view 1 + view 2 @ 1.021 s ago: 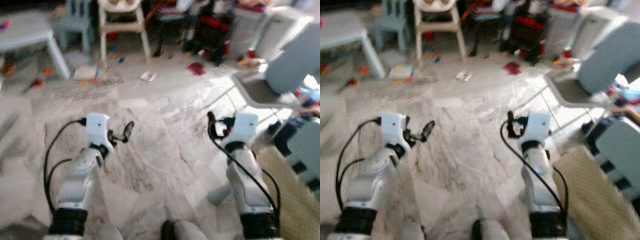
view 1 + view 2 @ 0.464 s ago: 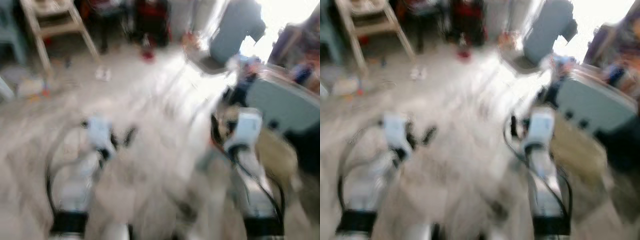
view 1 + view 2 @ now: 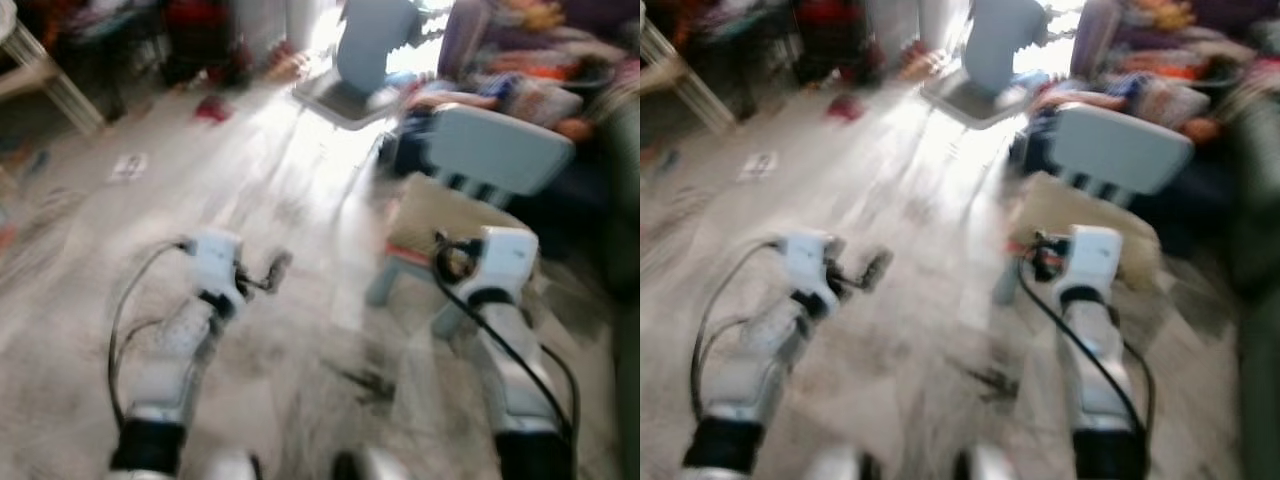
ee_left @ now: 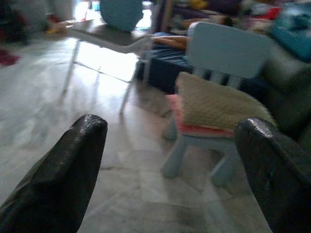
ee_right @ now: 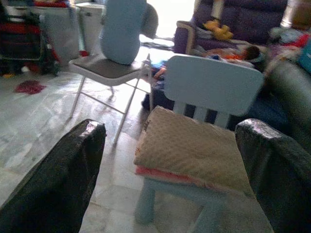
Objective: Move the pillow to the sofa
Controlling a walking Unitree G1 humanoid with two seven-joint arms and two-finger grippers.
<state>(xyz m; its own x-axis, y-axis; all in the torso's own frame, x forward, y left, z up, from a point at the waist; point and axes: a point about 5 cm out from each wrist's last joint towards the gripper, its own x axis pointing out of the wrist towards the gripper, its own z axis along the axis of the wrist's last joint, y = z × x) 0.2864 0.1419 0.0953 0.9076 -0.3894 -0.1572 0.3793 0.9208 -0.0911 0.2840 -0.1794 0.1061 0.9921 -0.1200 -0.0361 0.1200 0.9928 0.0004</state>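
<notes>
Head views are blurred. Lower left of frame: left tool (image 3: 262, 275) held above the marble floor (image 3: 90, 290), fingers (image 4: 63, 179) spread apart, grasping nothing. Upper centre: a folding chair (image 5: 109, 68) with a grey seat. Right of centre: right tool (image 5: 170, 179) raised before a small pale-blue chair (image 5: 214, 87), fingers (image 5: 58, 179) released and wide apart. The tan pillow (image 5: 192, 148) lies flat on that chair's seat, atop a red cushion (image 5: 160, 174). Upper right: a dark sofa (image 5: 243, 14) strewn with blurred items; pillow not on it.
</notes>
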